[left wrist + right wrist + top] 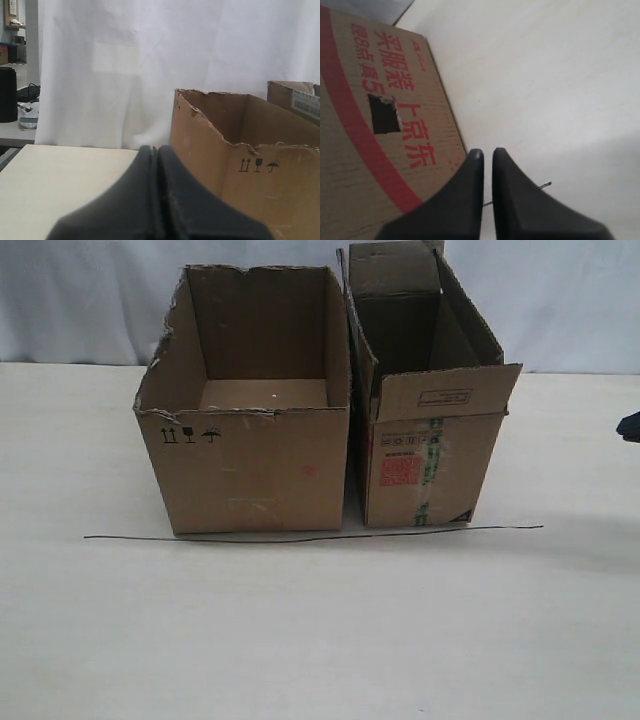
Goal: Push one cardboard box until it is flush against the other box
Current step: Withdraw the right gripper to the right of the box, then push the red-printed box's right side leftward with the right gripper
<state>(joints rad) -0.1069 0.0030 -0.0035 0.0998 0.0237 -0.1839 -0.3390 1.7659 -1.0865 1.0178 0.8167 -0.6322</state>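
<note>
The narrow carton (430, 455), with a red label and green-printed tape on its end, stands right of the wider plain carton (250, 475) with black symbols. Only a thin dark slit shows between them at the front. In the right wrist view the narrow carton's long side (380, 150) shows a red stripe and red print. My right gripper (487, 151) is shut, with a hairline slit between its fingers and nothing in them. It shows as a dark tip (630, 426) at the exterior view's right edge, apart from the carton. My left gripper (154, 148) is shut and empty beside the wider carton (280, 195).
A thin black wire (300, 537) lies across the pale table (320, 640) along the cartons' front faces; its end (545, 185) shows past my right fingers. A white curtain (130, 65) hangs behind the table. A flap of the narrow carton (295, 97) rises at its own back edge.
</note>
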